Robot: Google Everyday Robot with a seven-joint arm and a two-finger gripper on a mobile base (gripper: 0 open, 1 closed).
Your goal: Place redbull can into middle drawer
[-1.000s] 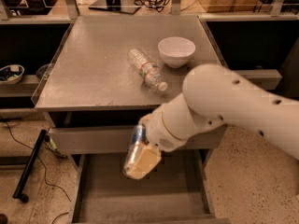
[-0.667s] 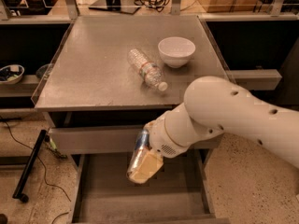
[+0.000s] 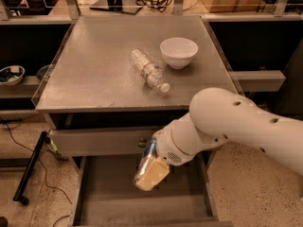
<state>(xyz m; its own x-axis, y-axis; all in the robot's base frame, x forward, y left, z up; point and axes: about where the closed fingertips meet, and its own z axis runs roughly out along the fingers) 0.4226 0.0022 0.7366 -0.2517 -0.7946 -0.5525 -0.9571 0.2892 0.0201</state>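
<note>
Pincer (image 3: 150, 173) is hanging over the open middle drawer (image 3: 104, 203), gripping the redbull can (image 3: 147, 151), which is tilting above the drawer floor. Step, imo: carrying it in. Next is needing a descent, then letting go. Drawer is showing nothing inside yet; bowl (image 3: 179, 52) on bench (image 3: 94, 70) is looking empty.

- The redbull can (image 3: 147, 151) is largely covered by the gripper (image 3: 150, 175) clamped round it above the middle drawer (image 3: 109, 197) — only a blue-silver strip is seen.
- The drawer's near end is cut off by the bottom edge, and part of its floor is hidden by the gripper.
- The arm (image 3: 246, 126) is cut off at the right edge.
- The can's markings cannot be read.
</note>
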